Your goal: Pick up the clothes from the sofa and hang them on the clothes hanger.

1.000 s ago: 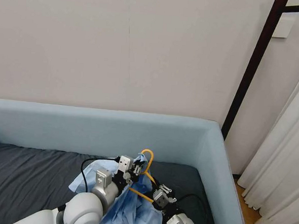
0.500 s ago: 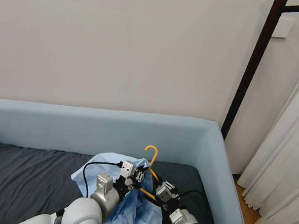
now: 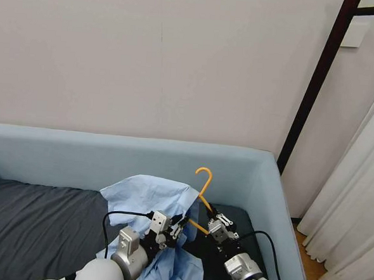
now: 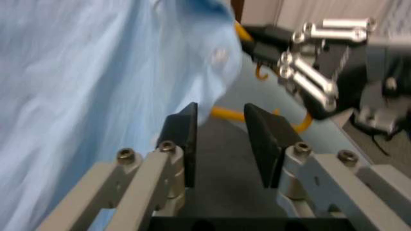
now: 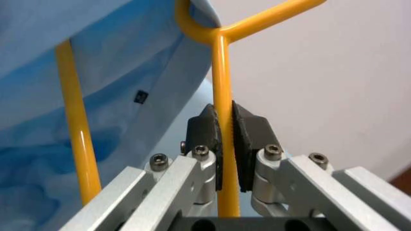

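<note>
The light-blue cotton shirt (image 3: 149, 193) hung partly raised above the seat, its upper part draped over one arm of the yellow wire clothes hanger (image 3: 210, 179) and its lower part bunched on the dark grey seat cushion (image 3: 30, 213) of the pale-blue upholstered sofa (image 3: 109, 160). The hanger's hook stood clear above the cloth, in front of the sofa back. The right gripper (image 3: 215, 223) was clamped on a bar of the hanger, just beside the shirt; the left gripper (image 3: 177, 225) sat low at the cloth's edge with its jaws apart and nothing between them. As a judgement, the task was past its middle: the garment was off the cushion in part and on the hanger on at least one side, while seating the other shoulder and freeing the bunched hem appeared to remain. The right wrist view showed the grip itself, both pads closed tight on the yellow bar (image 5: 222, 72), with blue fabric (image 5: 96, 48) behind. The left wrist view showed the open gap of the left gripper (image 4: 222, 139) over the dark cushion, the shirt (image 4: 96, 72) touching one finger, and the right gripper (image 4: 314, 72) farther off. Whether the second shoulder was on could not be told.
</note>
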Motion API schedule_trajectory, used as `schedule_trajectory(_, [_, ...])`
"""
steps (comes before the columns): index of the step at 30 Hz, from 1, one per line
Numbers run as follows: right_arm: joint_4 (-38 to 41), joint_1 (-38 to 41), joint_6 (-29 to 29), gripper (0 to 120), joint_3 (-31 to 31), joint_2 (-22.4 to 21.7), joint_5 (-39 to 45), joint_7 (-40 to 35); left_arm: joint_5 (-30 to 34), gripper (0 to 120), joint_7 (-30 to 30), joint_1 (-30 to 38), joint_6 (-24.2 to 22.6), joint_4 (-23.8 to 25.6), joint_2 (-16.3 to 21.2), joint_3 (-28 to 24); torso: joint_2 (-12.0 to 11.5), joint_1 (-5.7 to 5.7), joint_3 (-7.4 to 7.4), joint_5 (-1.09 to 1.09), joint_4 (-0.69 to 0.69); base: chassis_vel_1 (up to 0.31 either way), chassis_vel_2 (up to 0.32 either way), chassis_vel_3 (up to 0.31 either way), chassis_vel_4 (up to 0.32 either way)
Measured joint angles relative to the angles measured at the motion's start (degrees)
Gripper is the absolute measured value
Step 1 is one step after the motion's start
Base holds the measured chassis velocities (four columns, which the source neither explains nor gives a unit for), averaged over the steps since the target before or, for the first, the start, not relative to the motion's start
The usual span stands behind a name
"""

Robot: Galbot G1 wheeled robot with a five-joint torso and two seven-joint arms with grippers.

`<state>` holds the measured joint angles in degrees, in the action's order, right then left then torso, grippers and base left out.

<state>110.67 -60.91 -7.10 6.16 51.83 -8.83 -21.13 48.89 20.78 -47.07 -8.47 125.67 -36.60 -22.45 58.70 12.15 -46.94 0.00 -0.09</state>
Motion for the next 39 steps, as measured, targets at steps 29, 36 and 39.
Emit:
schedule_trajectory(29, [-6.6, 3.3, 8.6, 5, 2.7, 1.6, -13.0, 0.3, 11.9, 100, -54.9, 3.9, 17.7, -16.8, 20.2, 22.3, 0.0, 0.00, -0.01, 0.01, -0.03, 0.000, 0.000, 0.000, 0.000])
schedule_trajectory(36, [-5.9, 1.2, 9.7, 5, -0.2, 1.1, -14.6, 0.4, 12.6, 100, -65.2, 15.2, 15.2, -24.1, 21.0, 13.8, 0.0, 0.00, 0.00, 0.00, 0.03, 0.000, 0.000, 0.000, 0.000])
schedule_trajectory(39, [-5.4, 0.2, 10.1, 5, -1.4, 1.1, -15.3, 0.6, 12.4, 100, -66.3, 26.7, 14.5, -27.9, 18.4, 2.0, 0.0, 0.00, -0.01, -0.08, 0.02, 0.000, 0.000, 0.000, 0.000])
